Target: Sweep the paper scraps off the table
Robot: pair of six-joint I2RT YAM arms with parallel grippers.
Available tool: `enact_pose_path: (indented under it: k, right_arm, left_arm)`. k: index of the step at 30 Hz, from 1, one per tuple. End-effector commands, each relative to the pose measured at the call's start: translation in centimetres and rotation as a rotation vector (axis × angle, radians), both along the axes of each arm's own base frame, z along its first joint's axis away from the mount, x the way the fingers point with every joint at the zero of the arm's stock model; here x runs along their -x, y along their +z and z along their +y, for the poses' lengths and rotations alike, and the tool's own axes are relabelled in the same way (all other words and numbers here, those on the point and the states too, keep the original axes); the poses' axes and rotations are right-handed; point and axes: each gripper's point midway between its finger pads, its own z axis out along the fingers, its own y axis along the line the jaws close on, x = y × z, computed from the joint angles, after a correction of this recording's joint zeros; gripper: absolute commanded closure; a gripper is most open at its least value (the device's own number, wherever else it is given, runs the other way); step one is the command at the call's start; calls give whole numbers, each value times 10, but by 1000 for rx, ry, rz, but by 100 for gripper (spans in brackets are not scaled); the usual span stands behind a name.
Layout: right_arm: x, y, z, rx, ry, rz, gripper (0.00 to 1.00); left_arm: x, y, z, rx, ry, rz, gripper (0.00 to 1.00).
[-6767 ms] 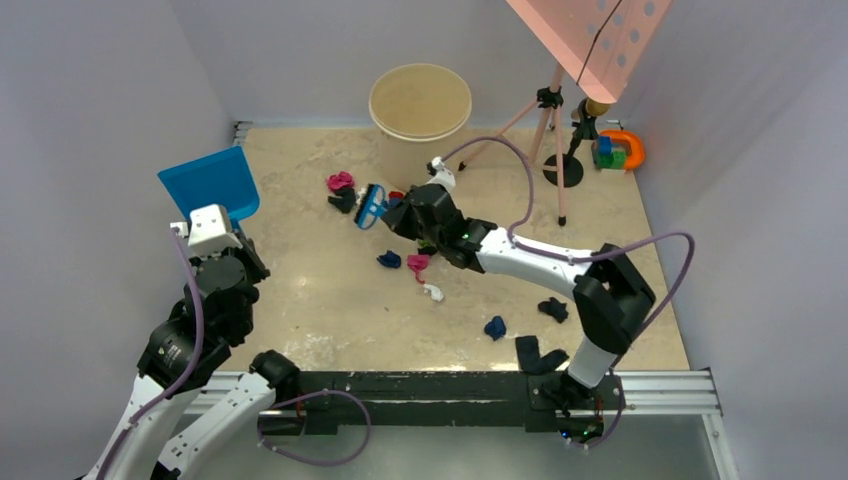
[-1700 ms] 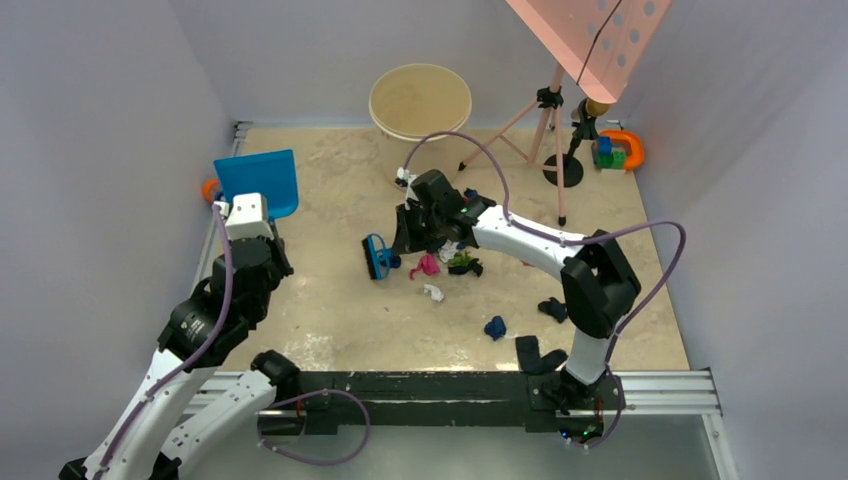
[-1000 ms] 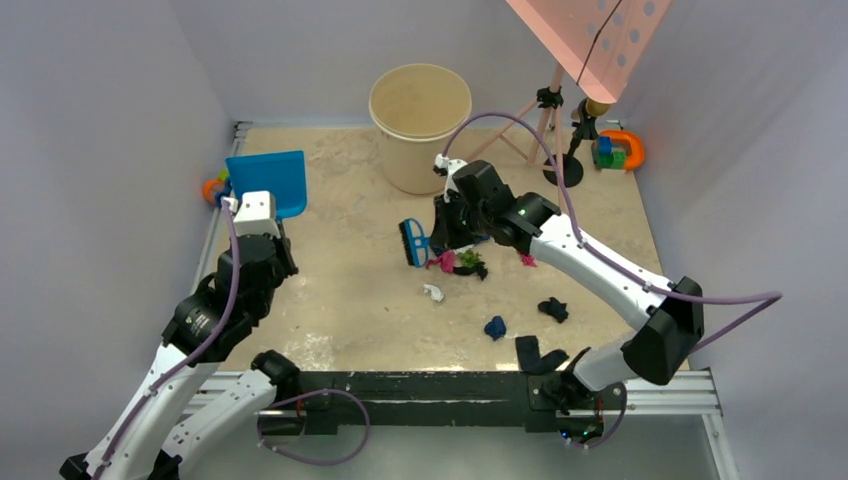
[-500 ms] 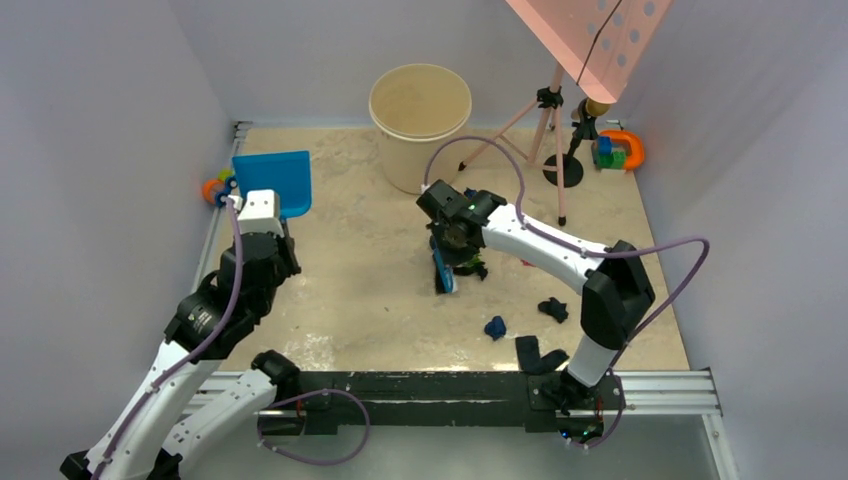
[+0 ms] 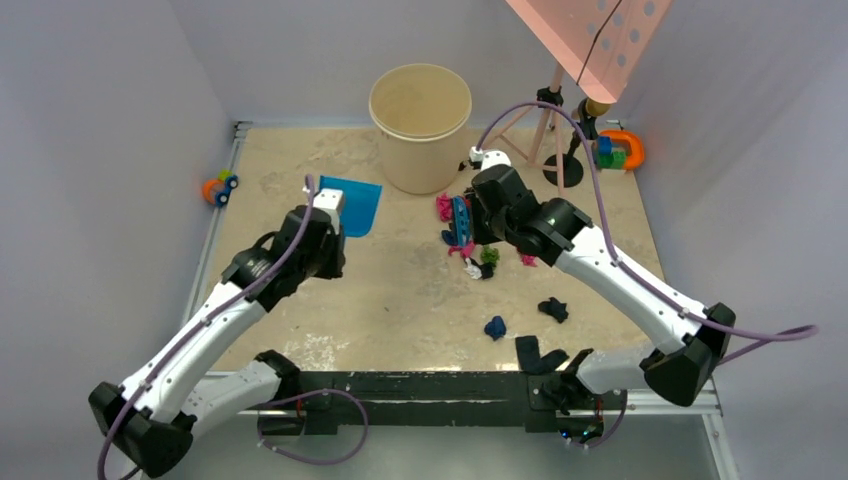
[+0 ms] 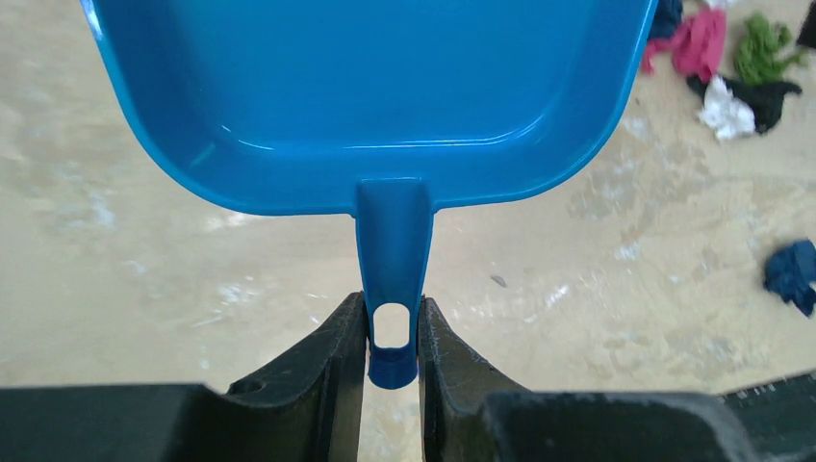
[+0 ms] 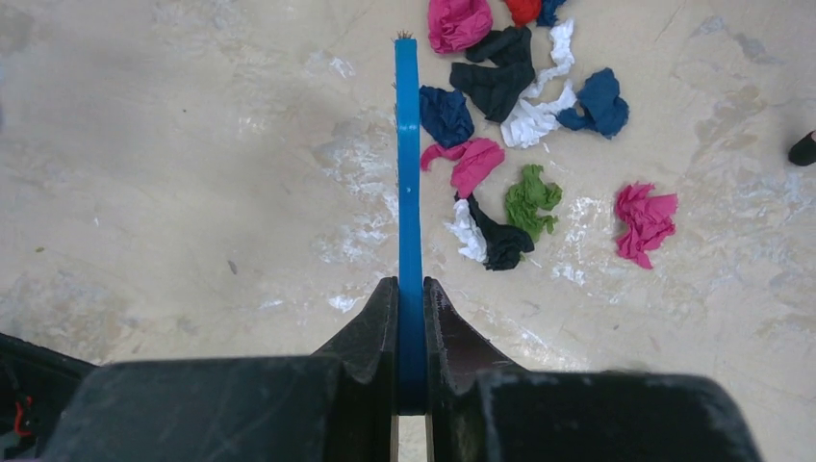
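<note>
The right pincer (image 7: 411, 298) clamps the brush (image 7: 408, 144), the left pincer (image 6: 393, 332) the empty dustpan (image 6: 385, 87); most paper scraps (image 7: 478, 162) sit bunched, strays near the worktop's (image 5: 400, 300) front edge, none collected.

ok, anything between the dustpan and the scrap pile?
Nothing. In the top view only bare table separates the dustpan from the paper scraps; the bucket stands just behind that gap.

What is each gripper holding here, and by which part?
The left gripper clamps the blue plastic dustpan by the end of its handle, at the hanging hole. The right gripper pinches the blue hand brush, seen edge-on, by its near end.
</note>
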Motion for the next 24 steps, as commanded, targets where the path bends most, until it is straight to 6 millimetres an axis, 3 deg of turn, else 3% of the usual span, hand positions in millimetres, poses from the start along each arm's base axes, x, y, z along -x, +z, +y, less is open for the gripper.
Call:
enact_pose_path:
  k: [1, 11, 18, 20, 22, 23, 24]
  right_arm:
    - [-4, 18, -11, -55, -39, -103, 100]
    - [16, 26, -18, -214, -57, -154, 100]
    - [28, 35, -29, -229, -38, -180, 100]
    - [31, 38, -36, -232, -54, -199, 100]
    - [33, 41, -41, -249, -65, -221, 100]
    - [34, 43, -43, -260, -71, -232, 100]
    - [36, 44, -44, -274, -75, -241, 100]
  left_arm:
    - [14, -22, -42, 134, -95, 212, 100]
    - [3, -89, -97, 148, -81, 471, 100]
    - [-21, -118, -115, 88, -70, 483, 100]
    - [-26, -119, -116, 74, -69, 466, 88]
    - [-30, -117, -114, 62, -66, 434, 68]
    - [-32, -115, -113, 60, -68, 416, 57]
    - [-33, -114, -111, 60, -67, 400, 40]
